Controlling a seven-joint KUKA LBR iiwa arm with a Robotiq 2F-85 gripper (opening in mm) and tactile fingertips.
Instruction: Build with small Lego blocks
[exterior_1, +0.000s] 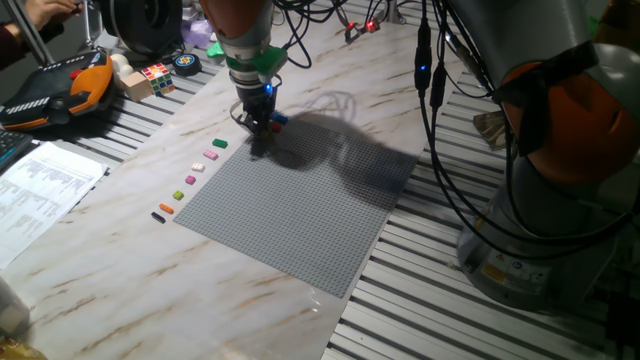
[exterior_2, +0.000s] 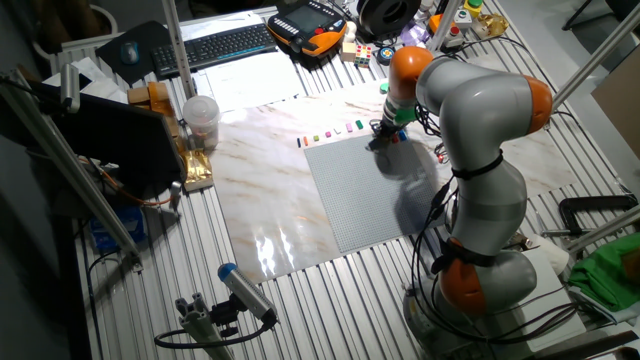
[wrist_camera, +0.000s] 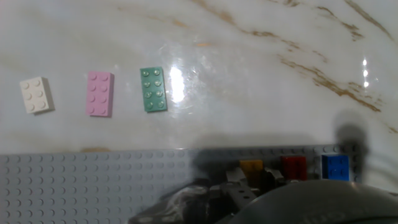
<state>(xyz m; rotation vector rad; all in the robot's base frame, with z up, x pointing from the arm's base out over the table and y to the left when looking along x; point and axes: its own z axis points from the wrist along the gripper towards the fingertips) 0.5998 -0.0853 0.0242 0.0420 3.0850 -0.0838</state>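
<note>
- The gripper (exterior_1: 262, 124) is low over the far corner of the grey baseplate (exterior_1: 300, 205); it is almost closed, most likely holding something.
- Three bricks sit on the baseplate's edge: yellow brick (wrist_camera: 251, 167), red brick (wrist_camera: 293, 167), blue brick (wrist_camera: 336, 167).
- On the marble beside the baseplate, the hand view shows three loose bricks: green brick (wrist_camera: 153, 89), pink brick (wrist_camera: 99, 93), white brick (wrist_camera: 35, 94).
- One fixed view shows seven loose bricks in that row.

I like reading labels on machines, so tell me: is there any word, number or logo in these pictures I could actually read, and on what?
None can be read.
The printed sheet carries lines of text, too small to read.
The keyboard has keys too small to read.
The small Lego blocks and grey baseplate show only studs.
</note>
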